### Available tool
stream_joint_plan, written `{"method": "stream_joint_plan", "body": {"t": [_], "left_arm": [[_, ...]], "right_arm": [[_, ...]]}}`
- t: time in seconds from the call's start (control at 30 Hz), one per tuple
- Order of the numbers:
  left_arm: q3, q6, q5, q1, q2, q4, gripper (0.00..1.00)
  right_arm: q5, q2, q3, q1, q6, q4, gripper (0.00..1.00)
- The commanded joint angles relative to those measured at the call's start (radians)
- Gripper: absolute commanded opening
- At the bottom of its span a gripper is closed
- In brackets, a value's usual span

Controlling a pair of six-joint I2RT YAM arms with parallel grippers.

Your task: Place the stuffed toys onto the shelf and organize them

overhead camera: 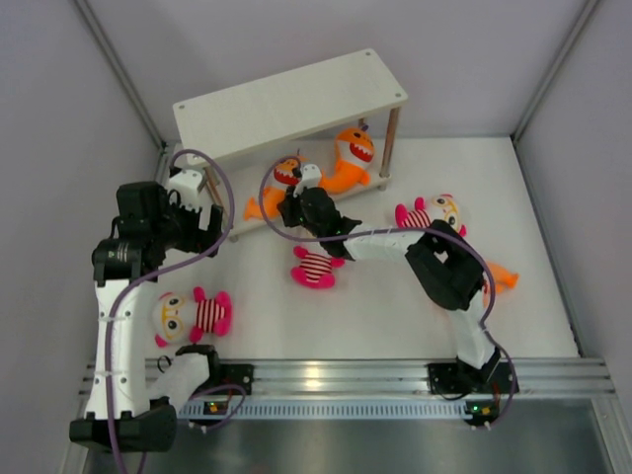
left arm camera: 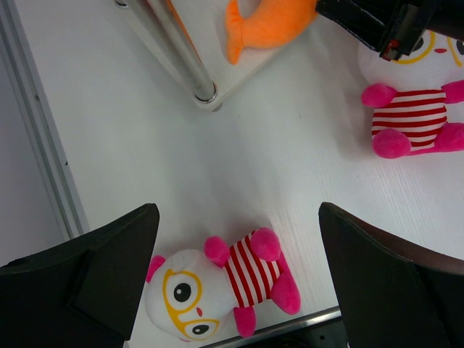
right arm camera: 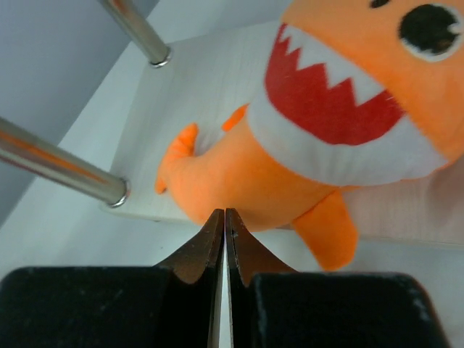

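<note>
Your right end effector [right arm camera: 225, 212] is closed with nothing between its fingers, the tips just short of the left shark [right arm camera: 239, 174]. That shark lies on the shelf's [overhead camera: 286, 99] lower tier [right arm camera: 210, 80], its tail near the front edge. The second shark [overhead camera: 351, 153] sits on the same tier further right, so two toys are shelved. Four are on the worktop [overhead camera: 395, 306]. The third shark [overhead camera: 502, 276] is half hidden under your right arm, and the right doll [overhead camera: 434, 212] is beside that arm. The middle doll [overhead camera: 314, 267] lies just below the right end effector, and the left doll [left arm camera: 217, 290] is near your left base. Your left end effector [left arm camera: 238, 210] is wide open and empty, hanging behind the left doll, nearer the shelf, with the doll framed between its fingers. This looks like tidying the left shark, and a short push with the closed fingers would seat it deeper. If not, back the right arm out and open it for the middle doll. On the left, the arm is holding still, and the left doll has yet to be picked up. After that, lift clear of the corner post [left arm camera: 181, 58] before going for the top board.
</note>
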Motion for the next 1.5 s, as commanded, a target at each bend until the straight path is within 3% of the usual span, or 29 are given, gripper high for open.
{"method": "stream_joint_plan", "body": {"t": [0.0,0.37,0.73,0.9,1.13,1.23,1.33,1.47], "left_arm": [[0.017,0.015,-0.005,0.001,0.003,0.016,0.98],[0.024,0.015,-0.005,0.002,0.011,0.016,0.98],[0.017,0.02,-0.011,0.001,0.006,0.016,0.98],[0.01,0.025,-0.01,0.001,0.006,0.016,0.98],[0.004,0.023,-0.002,0.002,0.001,0.016,0.98],[-0.001,0.025,0.006,0.001,0.006,0.016,0.98],[0.001,0.023,0.007,0.002,0.005,0.016,0.98],[0.002,0.022,0.004,0.001,0.008,0.016,0.98]], "right_arm": [[0.059,0.031,0.106,-0.038,0.046,-0.093,0.03],[0.194,0.054,0.174,-0.097,0.021,-0.213,0.02],[0.197,0.043,0.245,-0.136,-0.063,-0.233,0.03],[0.148,-0.052,0.12,-0.124,-0.086,-0.133,0.04],[0.238,-0.236,-0.135,-0.114,-0.026,-0.041,0.07],[0.271,-0.253,-0.166,-0.124,-0.022,-0.044,0.18],[0.332,-0.233,-0.114,-0.136,0.018,-0.139,0.45],[0.381,-0.117,0.057,-0.136,0.108,-0.286,0.61]]}}
